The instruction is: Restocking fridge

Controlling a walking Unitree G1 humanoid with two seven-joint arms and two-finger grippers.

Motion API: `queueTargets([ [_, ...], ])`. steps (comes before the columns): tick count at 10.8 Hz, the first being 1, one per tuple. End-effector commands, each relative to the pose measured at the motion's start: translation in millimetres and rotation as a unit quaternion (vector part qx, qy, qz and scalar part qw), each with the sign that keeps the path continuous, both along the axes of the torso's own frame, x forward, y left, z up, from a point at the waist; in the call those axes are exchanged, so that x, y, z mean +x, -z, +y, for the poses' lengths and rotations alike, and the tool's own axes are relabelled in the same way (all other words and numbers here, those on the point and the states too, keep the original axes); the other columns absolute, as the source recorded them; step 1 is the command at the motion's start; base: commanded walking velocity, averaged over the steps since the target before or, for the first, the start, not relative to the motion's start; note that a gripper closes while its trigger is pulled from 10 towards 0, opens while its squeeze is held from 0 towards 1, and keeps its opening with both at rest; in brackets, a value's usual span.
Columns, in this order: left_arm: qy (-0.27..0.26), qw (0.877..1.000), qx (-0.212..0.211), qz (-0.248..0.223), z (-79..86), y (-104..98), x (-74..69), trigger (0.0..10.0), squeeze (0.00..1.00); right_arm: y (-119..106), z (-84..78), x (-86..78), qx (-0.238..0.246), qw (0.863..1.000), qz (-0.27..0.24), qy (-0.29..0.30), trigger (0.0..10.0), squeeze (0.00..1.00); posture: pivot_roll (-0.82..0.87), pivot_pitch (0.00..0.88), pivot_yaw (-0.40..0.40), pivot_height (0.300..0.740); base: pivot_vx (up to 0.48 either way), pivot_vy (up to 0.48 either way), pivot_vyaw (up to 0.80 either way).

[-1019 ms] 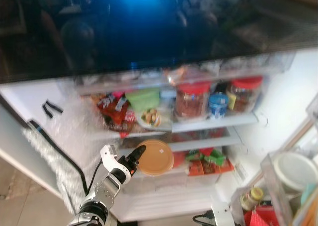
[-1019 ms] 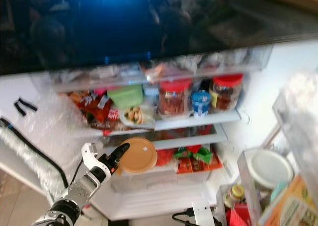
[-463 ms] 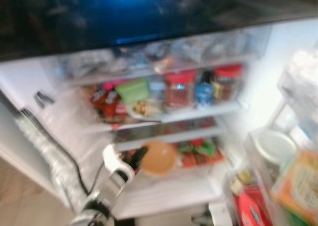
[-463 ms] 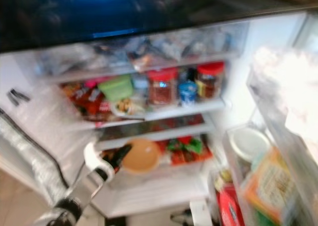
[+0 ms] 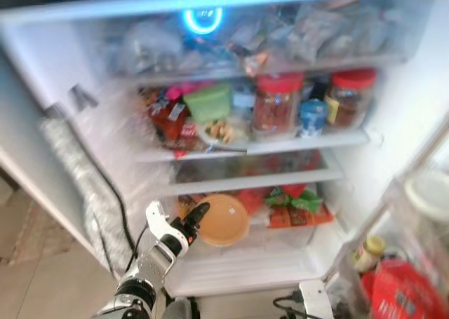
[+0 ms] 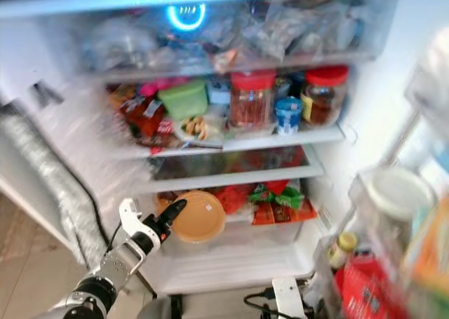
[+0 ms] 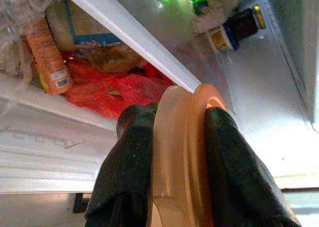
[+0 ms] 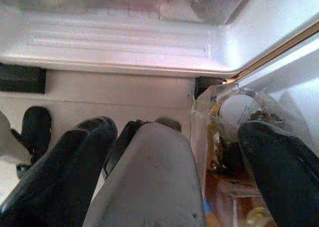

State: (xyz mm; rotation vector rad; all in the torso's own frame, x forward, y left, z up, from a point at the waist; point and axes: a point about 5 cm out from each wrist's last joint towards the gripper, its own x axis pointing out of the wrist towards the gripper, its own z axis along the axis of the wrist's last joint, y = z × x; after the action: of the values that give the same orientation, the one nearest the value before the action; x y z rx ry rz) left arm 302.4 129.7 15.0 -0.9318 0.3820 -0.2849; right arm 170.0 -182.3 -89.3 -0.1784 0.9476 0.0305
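In the left eye view, the left gripper (image 5: 191, 223) pinches the rim of a round, flat orange plastic lid (image 5: 223, 221) at the lowest shelf of the open white fridge (image 5: 70, 66). The left wrist view shows both black fingers (image 7: 130, 162) clamped on that lid (image 7: 182, 152). In the right wrist view, the right gripper (image 8: 174, 142) hangs with fingers spread wide, empty.

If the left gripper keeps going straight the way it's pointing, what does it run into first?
Probably the red net bag on the lower fridge shelf: the left gripper, shut on the orange lid, points into that compartment. Depth is unclear.
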Motion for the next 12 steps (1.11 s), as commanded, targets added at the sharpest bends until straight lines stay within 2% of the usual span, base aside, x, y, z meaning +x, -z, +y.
queueTargets([
  [1, -0.004, 1.000, 0.002, -0.002, 0.7, -1.7, 2.4, 10.0, 0.00, 5.8, 2.7, -11.8, 0.007, 1.000, 0.024, 0.002, 10.0, 0.00, -0.07, 0.000, 0.065, 0.638, 0.000, 0.000, 0.00],
  [3, -0.010, 0.999, -0.024, -0.021, -2.8, -12.6, 11.8, 10.0, 0.00, 5.5, 3.4, -11.2, 0.008, 1.000, 0.022, 0.000, 10.0, 0.00, -0.07, 0.000, 0.063, 0.638, 0.000, 0.000, 0.00],
  [7, -0.020, 0.998, -0.032, -0.047, -3.2, -29.3, 26.3, 10.0, 0.00, 5.3, 3.3, -10.7, 0.009, 1.000, 0.021, -0.002, 10.0, 0.00, -0.07, 0.000, 0.063, 0.638, 0.000, 0.000, 0.00],
  [12, -0.010, 0.998, -0.034, -0.054, -4.5, -33.9, 30.4, 10.0, 0.00, 6.4, 1.0, -14.0, 0.008, 1.000, 0.026, -0.002, 10.0, 0.00, -0.07, 0.000, 0.062, 0.638, 0.000, 0.000, 0.00],
])
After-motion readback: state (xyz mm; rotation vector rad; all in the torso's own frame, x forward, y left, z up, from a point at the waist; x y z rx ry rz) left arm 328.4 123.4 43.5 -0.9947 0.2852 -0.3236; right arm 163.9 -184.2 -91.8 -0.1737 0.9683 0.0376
